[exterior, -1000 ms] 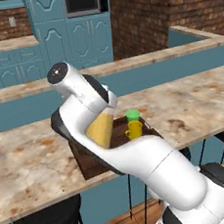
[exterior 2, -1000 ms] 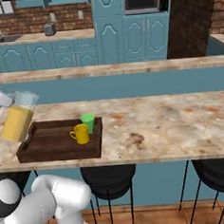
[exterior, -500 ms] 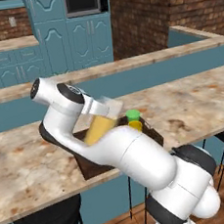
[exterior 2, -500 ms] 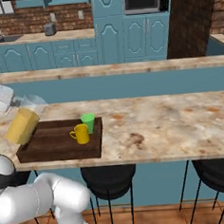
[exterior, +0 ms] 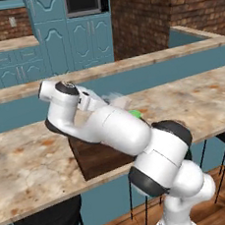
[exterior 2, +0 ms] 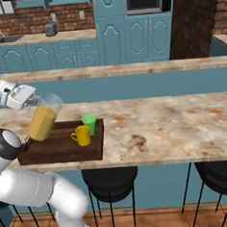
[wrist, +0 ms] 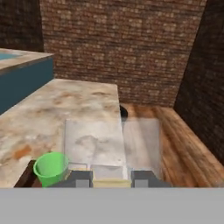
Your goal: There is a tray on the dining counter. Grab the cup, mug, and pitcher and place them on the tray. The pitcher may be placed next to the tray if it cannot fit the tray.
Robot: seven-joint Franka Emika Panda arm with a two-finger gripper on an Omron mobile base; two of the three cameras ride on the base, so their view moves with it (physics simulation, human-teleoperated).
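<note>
We see the gripper (exterior 2: 31, 98) pinching the top of the pitcher (exterior 2: 42, 118), its two fingers squeezed on the clear glass. The pitcher hangs tilted over the left end of the tray (exterior 2: 60, 153), and we cannot tell if its bottom touches the wood. We think it is held by the rim so it can be carried over and set down there, because that end of the tray is bare.

The cup (exterior 2: 89, 124) and the mug (exterior 2: 81, 135) stand at the right end of the tray, just beside each other. We think they sit close together to leave room for the tall pitcher. The tray lies on the dining counter (exterior 2: 174, 125), near its front edge.

Now we count. There is one pitcher, one green cup, one yellow mug and one tray. In the hand view, the cup (wrist: 50, 168) shows at the lower left, past the clear pitcher (wrist: 111, 146).
</note>
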